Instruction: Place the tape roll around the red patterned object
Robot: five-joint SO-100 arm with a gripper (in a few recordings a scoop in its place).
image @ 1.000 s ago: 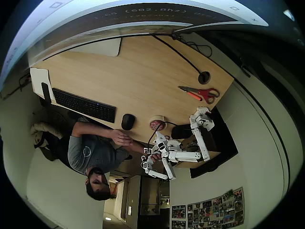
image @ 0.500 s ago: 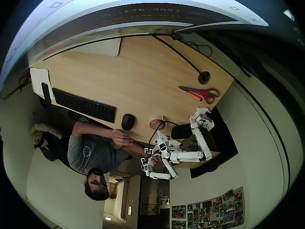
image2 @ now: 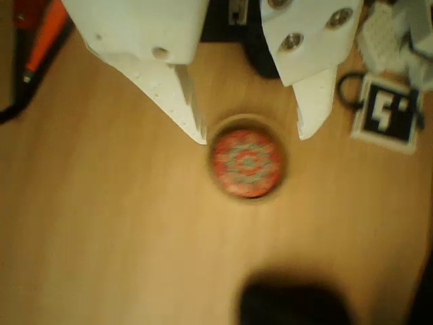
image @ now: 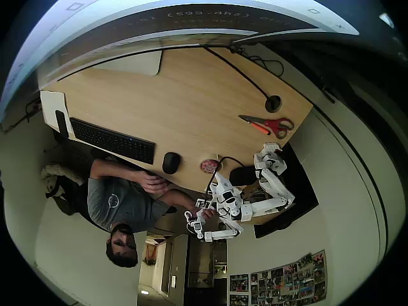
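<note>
In the wrist view the red patterned object (image2: 247, 162), a small round disc with a pale mottled pattern, lies on the wooden desk inside the tan tape roll (image2: 252, 199), which rings it closely. My gripper (image2: 252, 132) is open just above them. One white fingertip is at the ring's upper left and the other is off to its upper right, with nothing held between them. In the overhead view the red patterned object (image: 208, 166) sits near the desk's front edge, beside the white arm (image: 255, 207).
A black mouse (image: 171, 162) lies left of the red object and a keyboard (image: 112, 141) further left. Red-handled scissors (image: 271, 125) and a black grommet (image: 273, 102) are at the right. A person sits at the desk edge. A marker tag (image2: 388, 114) is right of the fingers.
The tape ring stood raised at the red object's far side; now it lies flat around it. The arm has shifted slightly right. The person's hand moved left.
</note>
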